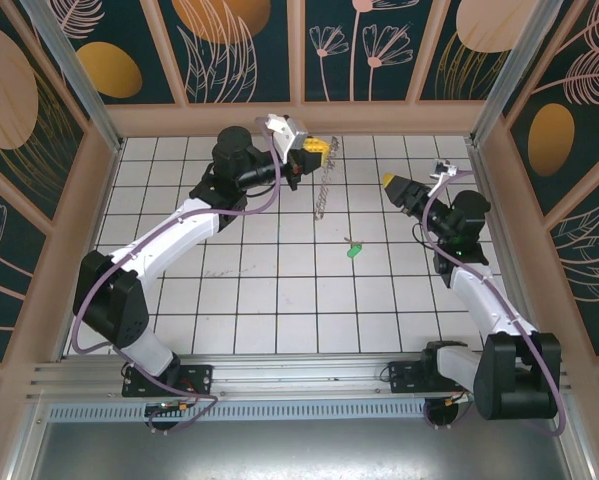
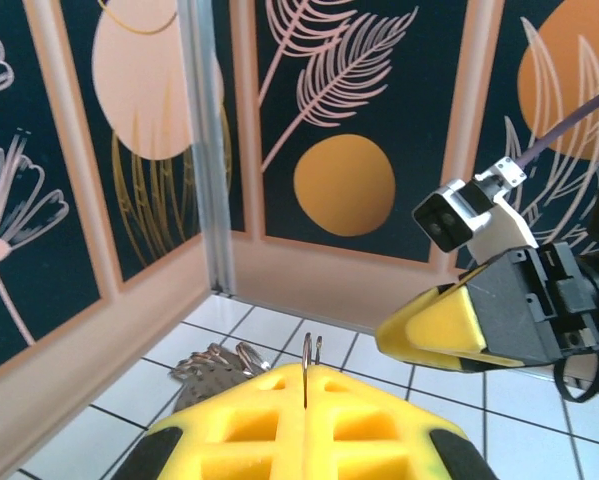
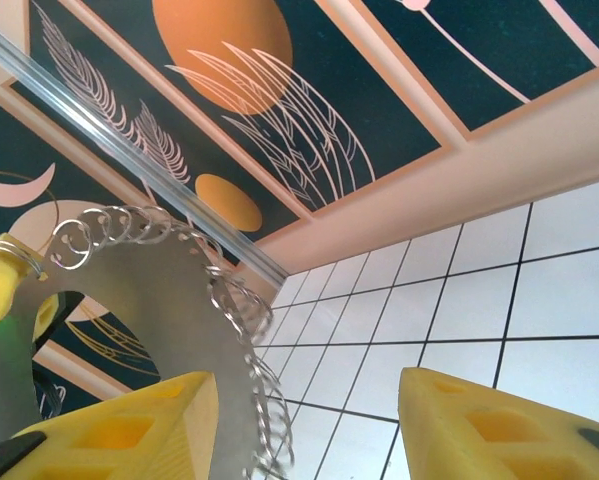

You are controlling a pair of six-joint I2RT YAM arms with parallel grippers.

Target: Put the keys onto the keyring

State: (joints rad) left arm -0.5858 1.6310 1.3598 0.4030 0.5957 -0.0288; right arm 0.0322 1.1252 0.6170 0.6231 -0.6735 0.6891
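Left gripper (image 1: pixel 315 148) is clenched on the keyring (image 1: pixel 324 190) at the far side of the table. In the left wrist view, the thin wire is pinched in the seam of the closed yellow fingers (image 2: pixel 379 440). The ring hangs below the gripper. Right gripper (image 1: pixel 390 181) is released, jaws apart with nothing between them, facing the ring, near but not touching. Key (image 1: pixel 354 251), green head, lies on the white tiles nearer the bases, well apart from both grippers.

The square-tiled floor (image 1: pixel 259 300) is white with a dark grid of grout lines. Just 3 o'clock of its centre lies a tiny dark metal key (image 1: pixel 354 250) with a bright green plastic head. The thin, bumpy-rimmed metal keyring (image 1: pixel 322 192) is silver-grey. The wall panels (image 1: pixel 379 70) are dark teal with orange discs and pale pink leaf outlines.
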